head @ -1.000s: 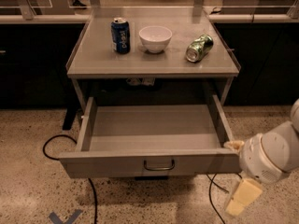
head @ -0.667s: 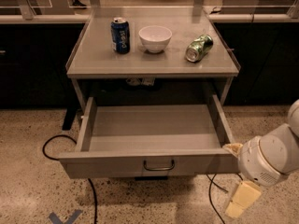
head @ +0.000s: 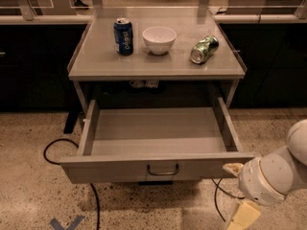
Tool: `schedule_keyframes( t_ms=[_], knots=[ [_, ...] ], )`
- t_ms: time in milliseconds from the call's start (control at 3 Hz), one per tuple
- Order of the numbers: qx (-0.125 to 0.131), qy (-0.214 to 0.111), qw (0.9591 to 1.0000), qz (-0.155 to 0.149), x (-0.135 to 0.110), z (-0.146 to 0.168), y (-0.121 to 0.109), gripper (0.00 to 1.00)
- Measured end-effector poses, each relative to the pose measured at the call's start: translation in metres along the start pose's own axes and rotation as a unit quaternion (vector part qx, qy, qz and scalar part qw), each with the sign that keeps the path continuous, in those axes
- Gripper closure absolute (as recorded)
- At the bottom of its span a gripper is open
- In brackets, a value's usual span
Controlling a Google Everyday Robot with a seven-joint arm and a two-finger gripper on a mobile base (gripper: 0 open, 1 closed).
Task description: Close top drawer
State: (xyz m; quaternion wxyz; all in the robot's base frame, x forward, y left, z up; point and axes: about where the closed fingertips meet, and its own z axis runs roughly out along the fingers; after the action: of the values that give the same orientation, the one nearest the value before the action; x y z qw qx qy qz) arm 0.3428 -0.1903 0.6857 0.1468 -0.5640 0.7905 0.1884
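Note:
The top drawer (head: pixel 158 133) of the grey metal table is pulled far out, and its long shallow tray is empty. Its flat front panel (head: pixel 110 170) faces me, with a small metal loop handle (head: pixel 163 169) at the centre. My gripper (head: pixel 238 191) is low at the right, just off the right end of the front panel. It is open. The upper cream finger (head: pixel 233 167) is at the panel's right front corner, and the lower finger (head: pixel 243 215) hangs below it near the floor. The white arm fills the lower right corner.
On the table top (head: pixel 96 63) stand a blue soda can (head: pixel 123 36) and a white bowl (head: pixel 159 39), and a green can (head: pixel 204 49) lies on its side. A black cable (head: pixel 53 145) loops on the speckled floor at the left. Dark counters flank the table.
My gripper has dropped a little and shifted slightly left at the drawer's right front corner. The drawer is as far out as before.

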Motion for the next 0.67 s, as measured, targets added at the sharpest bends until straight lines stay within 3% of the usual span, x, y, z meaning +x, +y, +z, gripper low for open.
schedule_keyframes(
  t_ms=[333,667],
  knots=[
    [-0.019,-0.025,0.9995,0.002,0.009,0.031,0.0,0.0],
    [0.023,-0.031,0.9993,-0.002,0.0,0.041,-0.026,0.0]
  ],
)
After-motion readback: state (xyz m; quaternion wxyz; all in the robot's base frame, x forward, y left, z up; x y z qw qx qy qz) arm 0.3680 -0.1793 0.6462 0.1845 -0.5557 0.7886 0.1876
